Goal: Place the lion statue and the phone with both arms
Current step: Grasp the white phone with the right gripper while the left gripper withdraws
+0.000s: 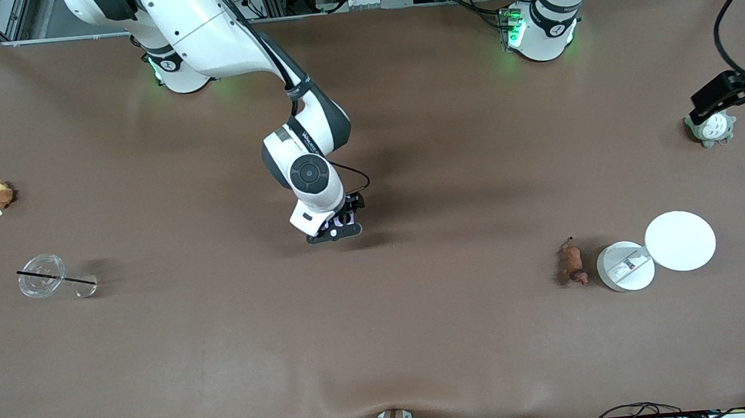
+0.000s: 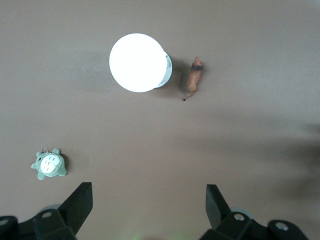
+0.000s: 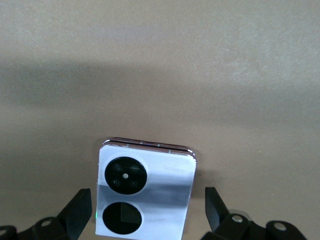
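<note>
Front view: the right gripper (image 1: 336, 228) sits low at mid-table over the small square pale lavender phone (image 1: 340, 221), while the tiny reddish-brown lion statue (image 1: 573, 261) lies on the brown table (image 1: 383, 341) toward the left arm's end, just beside a white lamp with a round base and a disc top (image 1: 679, 240). The left gripper (image 1: 713, 101) hangs above a grey-green plush toy (image 1: 712, 128).

Left wrist view: black fingers (image 2: 80, 205) spread wide, holding nothing; lion statue (image 2: 194, 78) well apart.

Right wrist view: fingers (image 3: 214, 205) wide apart, flanking the phone (image 3: 145, 192) without gripping it
</note>
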Motion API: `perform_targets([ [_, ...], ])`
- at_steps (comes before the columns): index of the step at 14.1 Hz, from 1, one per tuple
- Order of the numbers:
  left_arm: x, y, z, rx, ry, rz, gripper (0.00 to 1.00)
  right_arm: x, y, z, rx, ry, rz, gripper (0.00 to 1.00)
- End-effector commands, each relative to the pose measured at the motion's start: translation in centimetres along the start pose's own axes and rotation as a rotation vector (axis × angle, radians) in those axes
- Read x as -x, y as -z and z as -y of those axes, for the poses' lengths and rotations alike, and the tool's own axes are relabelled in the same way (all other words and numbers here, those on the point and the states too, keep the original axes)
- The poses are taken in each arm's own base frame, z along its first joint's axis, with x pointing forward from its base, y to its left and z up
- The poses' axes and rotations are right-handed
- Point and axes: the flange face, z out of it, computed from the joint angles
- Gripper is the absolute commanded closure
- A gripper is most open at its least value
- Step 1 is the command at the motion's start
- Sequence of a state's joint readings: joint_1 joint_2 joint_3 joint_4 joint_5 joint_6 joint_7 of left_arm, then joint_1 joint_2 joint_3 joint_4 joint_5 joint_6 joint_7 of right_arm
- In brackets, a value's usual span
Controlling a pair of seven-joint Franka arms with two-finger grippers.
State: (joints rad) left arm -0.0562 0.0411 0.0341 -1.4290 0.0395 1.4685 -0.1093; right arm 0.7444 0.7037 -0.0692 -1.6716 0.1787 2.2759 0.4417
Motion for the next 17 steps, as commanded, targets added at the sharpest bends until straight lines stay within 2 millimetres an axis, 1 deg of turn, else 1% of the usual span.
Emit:
perform_targets([
  [1, 1.9, 0.6, 0.2, 0.02, -0.026, 0.002, 0.0, 0.3, -1.0, 0.8, -0.015, -0.042, -0.018, 0.0],
  [2, 2.1, 0.7, 0.5, 0.021, -0.024, 0.002, 0.0, 0.6, -1.3, 1.3, -0.013, -0.035, -0.017, 0.0],
  [3, 3.2, 1.2, 1.0, 0.023, -0.02, -0.002, 0.0, 0.6, -1.5, 1.3, -0.011, -0.032, -0.016, 0.0],
  [5, 2.9, 0.0, 2.7, 0.025, 0.002, 0.001, 0.0, 0.6, -1.8, 1.3, -0.007, -0.03, -0.014, 0.0],
  [6, 2.9, -0.1, 2.6, 0.025, 0.001, 0.001, 0.0, 0.7, -2.1, 1.2, -0.004, -0.028, -0.013, 0.0],
  [7, 2.9, 0.0, 2.5, 0.025, -0.001, -0.004, 0.0, 0.7, -2.1, 1.3, -0.002, -0.023, -0.014, 0.16],
  [8, 2.8, 0.0, 2.5, 0.025, -0.001, -0.006, 0.0, 0.7, -2.1, 1.2, 0.004, -0.016, -0.015, 0.46],
  [9, 2.8, 0.0, 2.5, 0.025, -0.001, -0.004, 0.0, 0.7, -1.7, 1.6, 0.002, -0.026, -0.014, 0.89],
  [10, 2.8, -0.2, 2.6, 0.025, 0.001, -0.001, 0.0, 0.7, -1.1, 1.8, -0.002, -0.064, -0.018, 1.0],
  [11, 2.7, -0.4, 3.0, 0.025, 0.008, 0.001, 0.0, 0.2, -0.3, 1.6, -0.003, -0.1, -0.013, 1.0],
  [12, 2.5, -0.5, 3.3, 0.025, 0.014, 0.001, 0.0, -0.5, 1.2, 1.3, 0.008, -0.106, 0.011, 1.0],
  [13, 2.3, -0.7, 3.1, 0.024, 0.013, -0.001, 0.0, -1.5, 3.7, 0.5, 0.017, -0.123, 0.046, 1.0],
  [14, 2.1, -0.9, 2.9, 0.023, 0.008, -0.004, 0.0, -3.0, 6.1, -1.2, 0.027, -0.154, 0.09, 1.0],
  [15, 2.2, -0.8, 2.8, 0.023, 0.007, -0.006, 0.0, -4.4, 7.4, -4.4, 0.028, -0.206, 0.138, 1.0],
  [16, 2.2, -0.5, 2.9, 0.024, 0.009, -0.013, 0.0, -5.8, 9.5, -7.6, 0.007, -0.235, 0.134, 1.0],
  [17, 2.0, -0.4, 2.8, 0.024, 0.007, -0.024, 0.0, -6.5, 11.1, -9.8, -0.009, -0.236, 0.122, 1.0],
])
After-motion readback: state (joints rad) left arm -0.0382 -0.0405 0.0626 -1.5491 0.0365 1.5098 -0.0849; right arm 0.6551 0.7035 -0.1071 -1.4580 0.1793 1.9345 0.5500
